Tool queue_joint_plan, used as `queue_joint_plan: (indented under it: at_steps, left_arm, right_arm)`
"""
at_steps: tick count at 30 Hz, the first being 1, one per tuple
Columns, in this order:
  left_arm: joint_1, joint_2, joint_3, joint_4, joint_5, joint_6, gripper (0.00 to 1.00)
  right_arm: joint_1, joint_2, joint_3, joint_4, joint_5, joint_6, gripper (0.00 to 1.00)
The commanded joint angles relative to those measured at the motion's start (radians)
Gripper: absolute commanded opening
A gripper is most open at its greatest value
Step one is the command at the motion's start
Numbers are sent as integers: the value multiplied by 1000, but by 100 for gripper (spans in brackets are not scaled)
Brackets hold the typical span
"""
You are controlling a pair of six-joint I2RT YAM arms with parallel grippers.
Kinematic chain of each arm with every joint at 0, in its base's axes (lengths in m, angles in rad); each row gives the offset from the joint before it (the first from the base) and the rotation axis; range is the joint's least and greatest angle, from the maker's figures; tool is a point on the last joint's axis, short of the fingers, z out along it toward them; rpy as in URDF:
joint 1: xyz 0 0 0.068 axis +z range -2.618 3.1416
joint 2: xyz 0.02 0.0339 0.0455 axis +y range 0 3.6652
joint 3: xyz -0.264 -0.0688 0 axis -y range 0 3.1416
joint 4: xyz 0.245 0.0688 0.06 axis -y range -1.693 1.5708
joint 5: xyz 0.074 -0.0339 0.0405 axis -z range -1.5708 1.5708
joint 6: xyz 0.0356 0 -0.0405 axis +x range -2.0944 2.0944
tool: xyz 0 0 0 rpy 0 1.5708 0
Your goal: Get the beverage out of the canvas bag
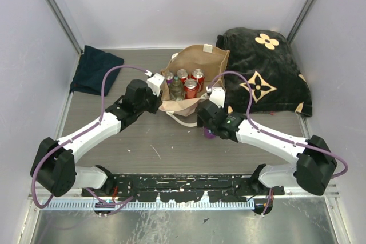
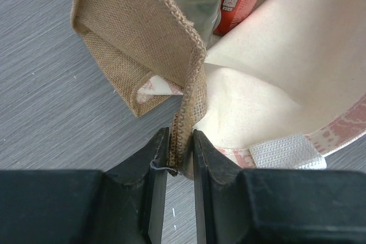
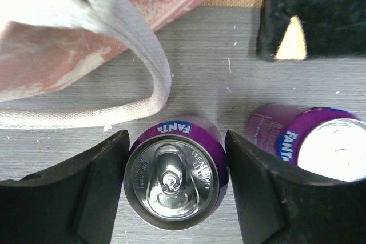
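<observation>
- right arm reaches forward and inward from its base, wrist tipped down; right gripper (image 3: 175,138) is opening at the fanta can (image 3: 171,184).
- fanta can stands upright on the table (image 1: 143,141), tab up, long axis vertical, outside the canvas bag (image 1: 197,61); second fanta can (image 3: 309,141) stands upright nearby.
- left arm extends to the bag's left wall; left gripper (image 2: 182,150) is clamped on its burlap rim.
- bag stands open with coke cans (image 1: 191,88) and a clear bottle (image 1: 176,88) inside.
- grey table; black blanket (image 1: 263,67) far right, navy cloth (image 1: 94,70) far left.
</observation>
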Motion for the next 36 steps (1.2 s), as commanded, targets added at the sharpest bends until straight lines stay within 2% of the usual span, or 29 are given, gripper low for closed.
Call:
queue_joint_plan:
  at_steps: [1,4,11,16,19,23,26,31,36]
  left_arm:
    - [3,5,-36,-26,-28,11,29]
    - [4,8,-37,-20,-23,8,29]
    - [3,20,-35,-18,-18,6,29]
    - [4,21,-36,-22,-23,11,29]
    - [3,24,-35,-20,-14,10,29]
    - [2,23,-35,-19,-8,8,30]
    - [3,21,-36,-23,-8,9,29]
    - [1,27,-33,-21,-5,9,30]
    - [1,19,-33,-20,-13,9,29]
  right_arm:
    - [26,-84,165,-44,159,-87,82]
    - [27,-115,230,-46,195,-164,99]
    - [27,-115,263,-29,225,-182,100]
    - [26,-67,294,59,220,-230,100]
    - [1,28,394,104,191,-296,100]
    - [-99,198,611,43,84,-280,98]
    - [-144,296,710,46,37,-290,96]
    - [-227,494,911,-94,-38,-233,95]
    - [-279,612,993,-168,-122,-172,94]
